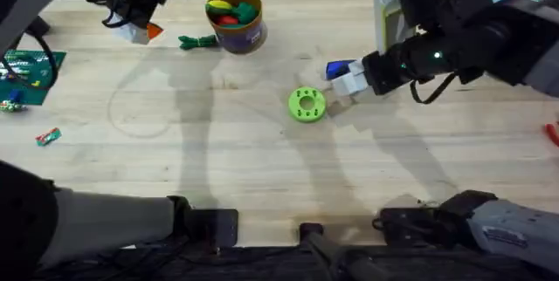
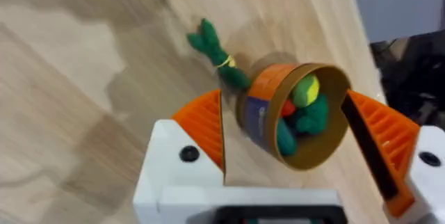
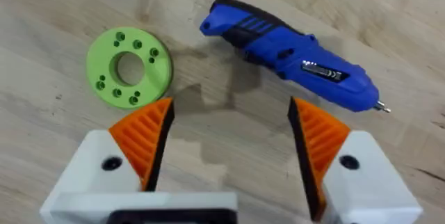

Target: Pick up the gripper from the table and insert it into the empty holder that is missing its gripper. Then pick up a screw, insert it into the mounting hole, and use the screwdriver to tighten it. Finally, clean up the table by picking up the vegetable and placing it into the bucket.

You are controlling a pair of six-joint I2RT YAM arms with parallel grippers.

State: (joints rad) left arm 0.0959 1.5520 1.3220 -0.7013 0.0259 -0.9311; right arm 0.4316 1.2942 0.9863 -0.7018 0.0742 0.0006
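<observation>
The bucket [image 1: 237, 21] stands at the table's far middle with yellow, red and green toys inside. Just left of it the dark green vegetable [image 1: 198, 42] lies on the wood. My left gripper [image 1: 168, 3] hovers open, above and left of the bucket. In the left wrist view, bucket [image 2: 299, 113] and vegetable [image 2: 219, 53] lie below its spread orange pads [image 2: 205, 123]. The blue screwdriver [image 3: 292, 53] lies flat beside a lime-green disc [image 3: 128, 67] with holes. My right gripper [image 3: 233, 140] is open just above them, holding nothing. The loose gripper, holder and screw are out of view.
In the overhead view the green disc [image 1: 307, 105] sits mid-table, with the screwdriver [image 1: 339, 70] partly under my right gripper [image 1: 346, 87]. A green circuit board [image 1: 31, 70] and a small coloured piece [image 1: 48, 136] lie at the left edge. A red object [image 1: 553, 133] lies at the right edge.
</observation>
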